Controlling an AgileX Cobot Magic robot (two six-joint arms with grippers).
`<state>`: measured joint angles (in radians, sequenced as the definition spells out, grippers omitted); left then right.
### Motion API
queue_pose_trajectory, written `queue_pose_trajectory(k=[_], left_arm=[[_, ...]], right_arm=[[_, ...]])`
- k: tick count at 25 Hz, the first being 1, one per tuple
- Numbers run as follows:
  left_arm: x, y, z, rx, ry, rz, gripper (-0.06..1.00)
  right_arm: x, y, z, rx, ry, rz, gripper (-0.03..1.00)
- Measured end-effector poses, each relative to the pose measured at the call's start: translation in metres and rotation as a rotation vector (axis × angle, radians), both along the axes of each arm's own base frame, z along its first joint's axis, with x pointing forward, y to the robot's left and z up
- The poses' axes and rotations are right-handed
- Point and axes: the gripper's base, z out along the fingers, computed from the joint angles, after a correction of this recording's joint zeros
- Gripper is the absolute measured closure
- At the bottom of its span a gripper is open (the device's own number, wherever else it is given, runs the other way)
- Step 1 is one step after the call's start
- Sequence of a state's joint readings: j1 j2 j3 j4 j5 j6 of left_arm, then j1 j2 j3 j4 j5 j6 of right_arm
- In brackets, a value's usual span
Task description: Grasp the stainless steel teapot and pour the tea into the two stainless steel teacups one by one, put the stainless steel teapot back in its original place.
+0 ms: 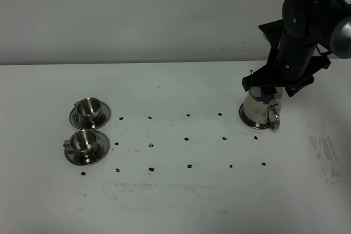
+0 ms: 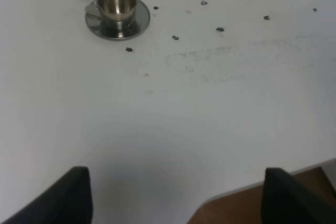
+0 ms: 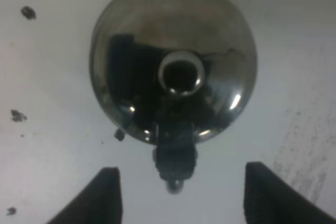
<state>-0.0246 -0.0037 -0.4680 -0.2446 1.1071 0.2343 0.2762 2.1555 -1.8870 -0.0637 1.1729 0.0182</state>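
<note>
The stainless steel teapot (image 1: 261,110) stands upright at the table's right, its loop handle (image 1: 273,120) toward the front. A thin steel edge (image 1: 244,117) shows under its base, the disc of its original place. My right gripper (image 1: 272,92) hangs straight above the pot. In the right wrist view the right gripper (image 3: 181,200) is open, and its fingers (image 3: 107,198) flank the handle (image 3: 175,163) without touching it, below the knobbed lid (image 3: 181,72). The two teacups (image 1: 88,108) (image 1: 84,141) sit on saucers at the left. My left gripper (image 2: 178,203) is open and holds nothing.
Black dots (image 1: 188,138) mark a grid across the white table (image 1: 181,201). The nearer teacup (image 2: 116,4) on its saucer (image 2: 137,23) lies well ahead of the left gripper. The table's front edge and brown floor (image 2: 236,211) show by the left fingers.
</note>
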Motion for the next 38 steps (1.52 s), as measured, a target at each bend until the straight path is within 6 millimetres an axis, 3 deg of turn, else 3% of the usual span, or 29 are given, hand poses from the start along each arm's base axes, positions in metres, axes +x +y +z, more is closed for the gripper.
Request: queue_pose_trajectory(k=[17,32,38], left_arm=[[0.000,0.000,0.000,0.000,0.000,0.000,0.31],[0.000,0.000,0.000,0.000,0.000,0.000,0.31],[0.000,0.000,0.000,0.000,0.000,0.000,0.31]], right_arm=[[0.005,0.002,-0.029,-0.007,0.035,0.018,0.46],[0.008,0.002,-0.039,-0.011,0.042,0.030,0.46],[0.009,0.002,-0.044,-0.015,0.045,0.037,0.53]])
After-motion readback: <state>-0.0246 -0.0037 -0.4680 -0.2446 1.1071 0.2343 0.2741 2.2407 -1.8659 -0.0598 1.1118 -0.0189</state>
